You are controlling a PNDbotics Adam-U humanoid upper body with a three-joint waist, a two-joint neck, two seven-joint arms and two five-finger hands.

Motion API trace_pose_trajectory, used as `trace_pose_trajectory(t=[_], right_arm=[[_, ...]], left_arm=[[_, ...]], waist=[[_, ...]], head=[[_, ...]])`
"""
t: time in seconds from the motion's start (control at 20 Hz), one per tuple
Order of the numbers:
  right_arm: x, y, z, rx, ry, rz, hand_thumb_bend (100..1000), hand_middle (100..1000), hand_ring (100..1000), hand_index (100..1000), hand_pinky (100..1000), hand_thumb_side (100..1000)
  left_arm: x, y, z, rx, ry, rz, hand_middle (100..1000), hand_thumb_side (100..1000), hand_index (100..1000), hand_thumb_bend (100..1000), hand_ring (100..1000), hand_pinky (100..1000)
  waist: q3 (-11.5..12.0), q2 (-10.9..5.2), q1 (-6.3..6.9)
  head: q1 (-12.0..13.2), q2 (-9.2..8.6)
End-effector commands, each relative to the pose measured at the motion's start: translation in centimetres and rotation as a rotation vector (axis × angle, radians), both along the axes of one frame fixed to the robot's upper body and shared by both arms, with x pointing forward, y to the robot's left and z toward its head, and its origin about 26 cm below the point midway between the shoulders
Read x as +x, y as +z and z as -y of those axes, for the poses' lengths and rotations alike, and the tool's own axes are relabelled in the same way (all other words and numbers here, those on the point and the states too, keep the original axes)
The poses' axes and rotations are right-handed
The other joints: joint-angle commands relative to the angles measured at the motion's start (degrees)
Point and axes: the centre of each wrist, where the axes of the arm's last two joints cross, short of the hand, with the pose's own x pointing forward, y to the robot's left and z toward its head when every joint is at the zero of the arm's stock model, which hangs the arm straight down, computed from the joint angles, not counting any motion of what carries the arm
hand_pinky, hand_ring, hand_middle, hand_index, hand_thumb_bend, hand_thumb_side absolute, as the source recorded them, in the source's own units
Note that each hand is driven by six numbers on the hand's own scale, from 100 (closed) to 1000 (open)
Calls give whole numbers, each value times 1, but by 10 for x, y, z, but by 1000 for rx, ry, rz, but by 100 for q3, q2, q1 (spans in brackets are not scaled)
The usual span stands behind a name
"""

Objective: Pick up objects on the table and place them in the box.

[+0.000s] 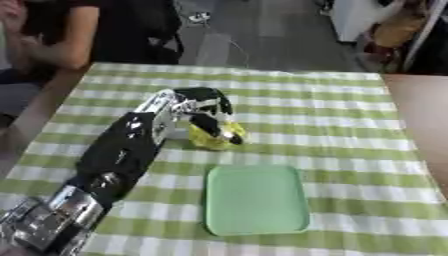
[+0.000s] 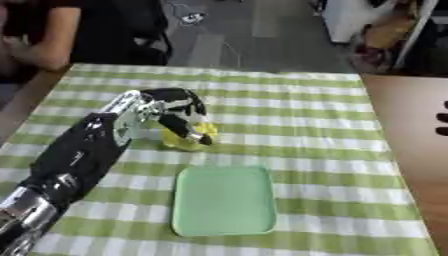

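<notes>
While your left arm reaches in from the lower left across the green-and-white checked cloth covering the desk (image 1: pixel 350 125), your left robot hand (image 1: pixel 203 107) has its black fingers (image 1: pixel 213 126) curled down over a small, shiny yellow object (image 1: pixel 213 137) that sits near the middle of the cloth. The fingers wrap over its top and front, so you are gripping it; whether it rests on the cloth or is just lifted cannot be told. The object is too blurred to make out its shape beyond a rounded yellow lump, and no label, brand or writing can be read on it or anywhere else on the desk.

Just in front of that object, nearer to you, lies the flat, pale green rectangular plastic tray with rounded corners (image 1: pixel 255 200); it is apart from the yellow object and from your fingers.

Your right robot hand shows only as dark fingertips (image 2: pixel 442 118) at the right edge of the right eye view; you cannot tell how it is held.
</notes>
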Motion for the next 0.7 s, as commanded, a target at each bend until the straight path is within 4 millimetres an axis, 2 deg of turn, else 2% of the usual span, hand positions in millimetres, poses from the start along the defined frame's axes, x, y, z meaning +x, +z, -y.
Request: trace_pose_trajectory(t=[0.05,0.7], right_arm=[[0,9,1,-12,6,28,100,781,756,892,694,789],[1,10,0,-10,7,31,100,781,756,893,694,788]], left_arm=[[2,9,-7,20,8,16,737,758,814,767,646,683],[-1,-4,-11,25,36,23,729,745,810,744,636,674]], waist=[[-7,-53,0],[-26,8,-19]], head=[[22,-84],[25,-129]])
